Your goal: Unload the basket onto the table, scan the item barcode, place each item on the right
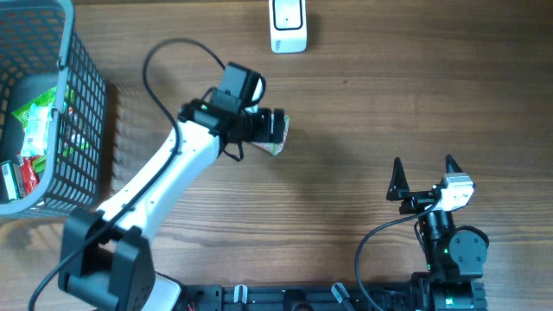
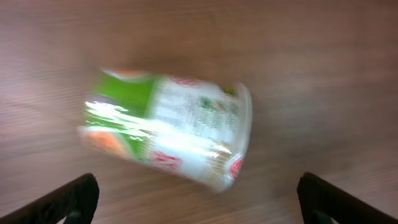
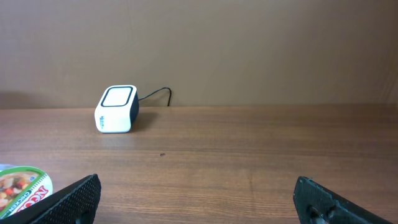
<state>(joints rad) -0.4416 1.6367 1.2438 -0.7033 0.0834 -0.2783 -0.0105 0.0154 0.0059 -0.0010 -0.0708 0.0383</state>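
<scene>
overhead and wrist views of one wooden worktop (image 1: 363,112) with two arms, two grippers, one item, one scanner and one basket. the left gripper (image 1: 273,126) hangs over the single item, a noodle cup (image 1: 278,145) near the middle of the worktop, below the scanner and well apart from it. in the left wrist view the left gripper (image 2: 199,198) has its two fingers (image 2: 78,199) spread wide at the frame's lower corners, and the noodle cup (image 2: 168,134), blurred, lies on its side on the wood beyond them with neither finger touching it; its green, white and red label faces the camera, and no barcode can be made out. the right gripper (image 1: 423,168) sits at the near right of the worktop, its two fingers likewise wide apart and closed on nothing; the right wrist view shows the same right gripper (image 3: 199,202) facing the far edge. the one white scanner (image 1: 288,24) stands at that far edge, its dark window upward (image 3: 116,110), with one cable (image 3: 158,93) behind it. the one grey mesh basket (image 1: 85,112) stands at the far left and holds several packets (image 1: 34,121), too crowded to count.
</scene>
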